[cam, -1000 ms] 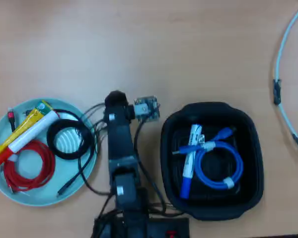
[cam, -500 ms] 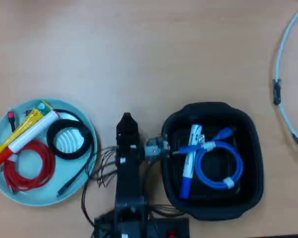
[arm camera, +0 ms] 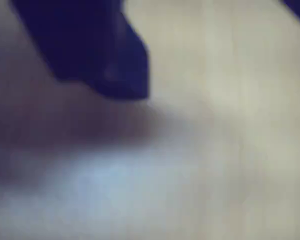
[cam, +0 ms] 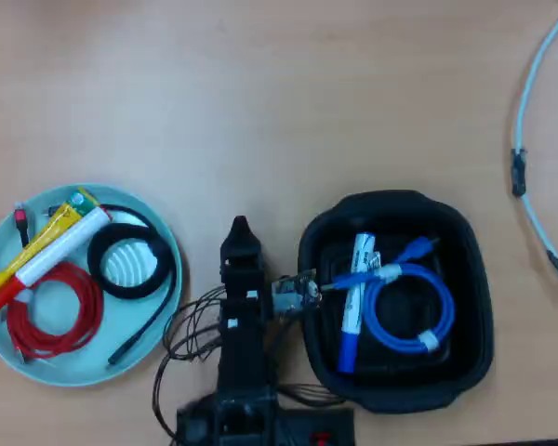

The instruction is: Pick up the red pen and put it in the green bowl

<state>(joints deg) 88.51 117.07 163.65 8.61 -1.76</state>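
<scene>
In the overhead view the red pen [cam: 60, 246], white-barrelled with a red cap at its lower left end, lies slanted inside the green bowl [cam: 70, 368] at the left. It rests beside a flat yellow strip. My gripper [cam: 239, 229] sits on the bare table between the bowl and the black tray, well to the right of the pen and holding nothing visible. Only one dark tip shows from above. The wrist view is badly blurred: one dark finger [arm camera: 97, 55] over pale table.
The bowl also holds a red cable coil [cam: 48, 314] and a black cable coil [cam: 130, 262]. The black tray [cam: 465, 242] at the right holds a blue-capped marker [cam: 355, 297] and a blue cable. Loose arm wires [cam: 191, 325] lie by the base. A white cable [cam: 530, 139] curves at the far right.
The arm has shifted slightly right between the bowl and the tray and folded back toward its base. The gripper tip has moved down and slightly right in the overhead view. The pen has not moved.
</scene>
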